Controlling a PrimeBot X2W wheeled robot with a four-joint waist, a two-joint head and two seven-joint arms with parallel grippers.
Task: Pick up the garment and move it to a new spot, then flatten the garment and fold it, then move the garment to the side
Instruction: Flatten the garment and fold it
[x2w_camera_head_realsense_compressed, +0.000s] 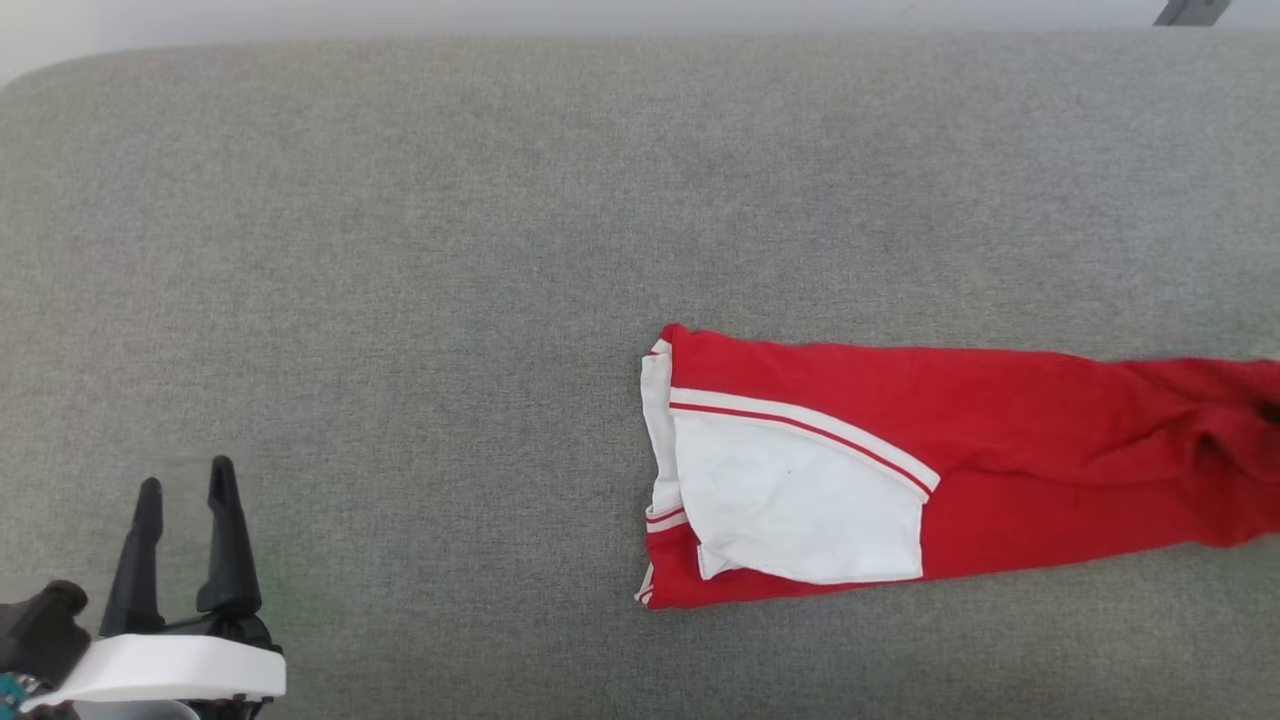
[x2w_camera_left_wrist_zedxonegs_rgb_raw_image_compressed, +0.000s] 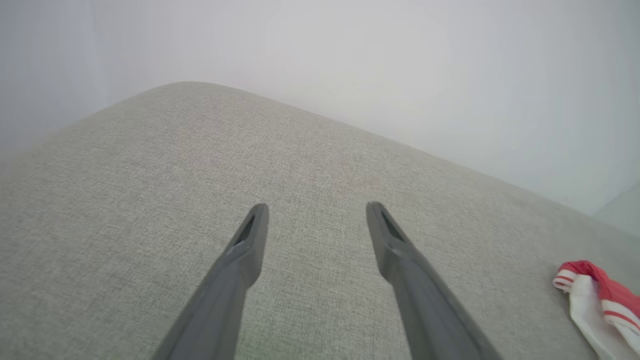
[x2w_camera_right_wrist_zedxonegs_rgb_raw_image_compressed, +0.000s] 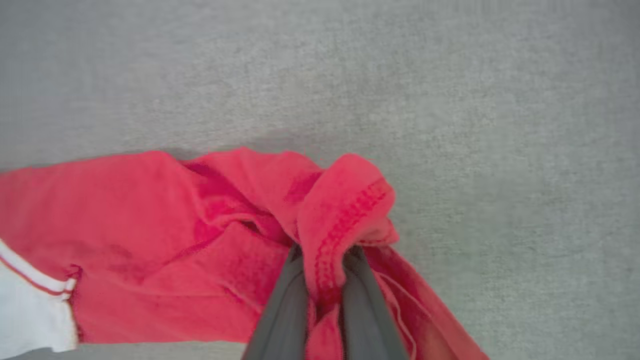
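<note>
The left gripper (x2w_camera_head_realsense_compressed: 186, 474), near left, points away, fingers wide apart and empty, while the right gripper (x2w_camera_right_wrist_zedxonegs_rgb_raw_image_compressed: 325, 250), pointing down, pinches the garment's (x2w_camera_head_realsense_compressed: 1000, 420) bunched red edge.

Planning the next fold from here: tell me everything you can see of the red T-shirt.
The T-shirt is soft red cloth, folded into a long band lying on the grey fabric surface. A white sleeve lies on top at its left end, edged with red-and-white stripe trim. Its right end is bunched up, with a stitched hem pinched in the shut right hand. Nothing else touches it.
</note>
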